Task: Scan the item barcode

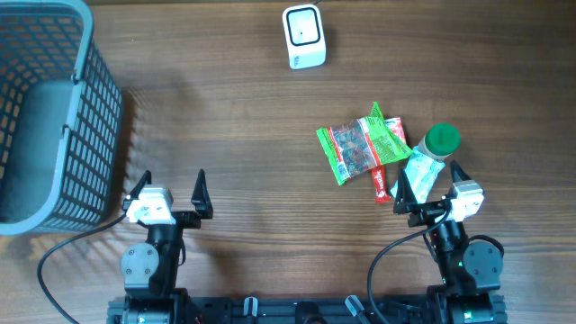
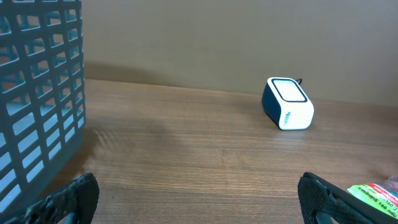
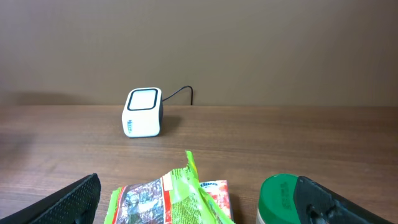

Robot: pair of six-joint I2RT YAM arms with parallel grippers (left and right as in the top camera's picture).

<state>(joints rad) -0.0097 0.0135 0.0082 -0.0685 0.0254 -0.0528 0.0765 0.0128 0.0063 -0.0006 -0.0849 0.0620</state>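
Two robot arms wait at the near edge of a wooden tabletop (image 1: pixel 252 135), neither holding anything. The left fingers (image 1: pixel 200 189) are spread wide over bare wood, just beside a grey-blue slatted basket (image 1: pixel 45 117) that fills the table's left end. The right fingers (image 1: pixel 402 191) are also spread wide, close against a small cluster of goods on the right side.

That cluster consists of a green snack packet (image 1: pixel 362 144) with a red printed panel, a narrow red sachet (image 1: pixel 382 184) partly tucked under the packet's near edge, a green-capped bottle (image 1: pixel 441 139) just to the right of the packet, and a pale blue-and-white packet in front of the bottle. In the right wrist view the bottle's cap sits between the two open fingertips, low in the frame. Neither finger touches the bottle.

The white barcode scanner (image 1: pixel 303 36) stands alone near the far edge of the table, well apart from the goods and from both arms. Its dark-framed window faces upward, and a dark cable (image 3: pixel 180 93) trails away behind it.
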